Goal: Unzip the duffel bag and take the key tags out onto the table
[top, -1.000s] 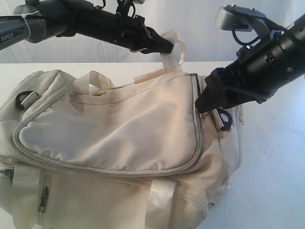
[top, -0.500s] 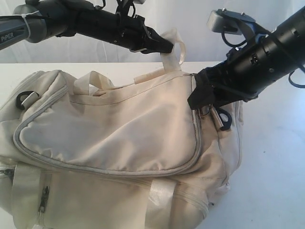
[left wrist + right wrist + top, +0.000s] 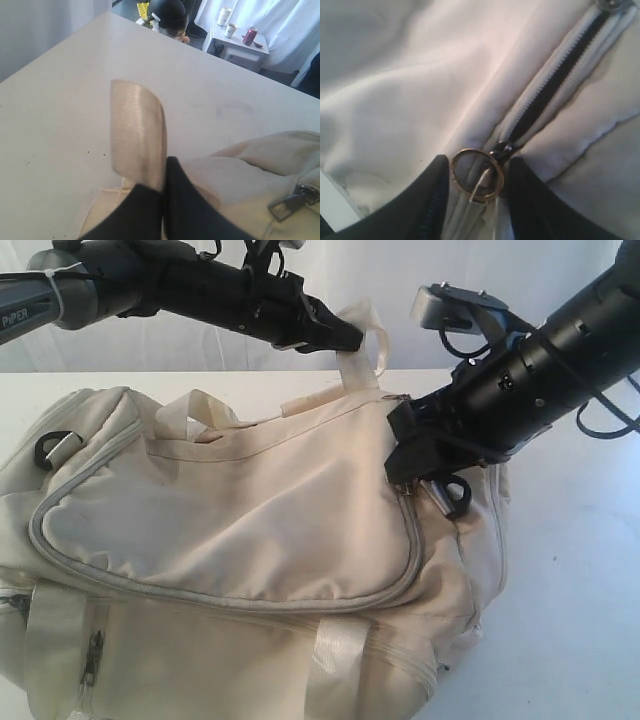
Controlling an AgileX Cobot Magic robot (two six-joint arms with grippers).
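1. The duffel bag point(image 3: 230, 510) is being kept flat on the white bench point(image 3: 580, 590), filling its near left. Its cream strap point(image 3: 368, 330) is being held up at the far side by the left hand point(image 3: 348, 340), clamped fully shut on the webbing.
2. At the bag's right end, the metal pull ring point(image 3: 477, 175) of the grey zipper point(image 3: 555, 75) is being bracketed by the right hand point(image 3: 405, 455). Its fingers are roughly half open, one on each side. Whether the ring is being pinched yet cannot be told.
3. The key tags are not being shown in any view. They are judged to be lying inside the bag, which looks almost wholly zipped.
4. For a clean opening, the ring is best being gripped squarely before any drag. The pull is best being led along the zipper's own line, with the strap being kept taut so the fabric is not bunching.
5. Against the frame a second earlier, the right hand is being seen farther left, lower on the bag and narrower. The left hand and strap are being seen unchanged.
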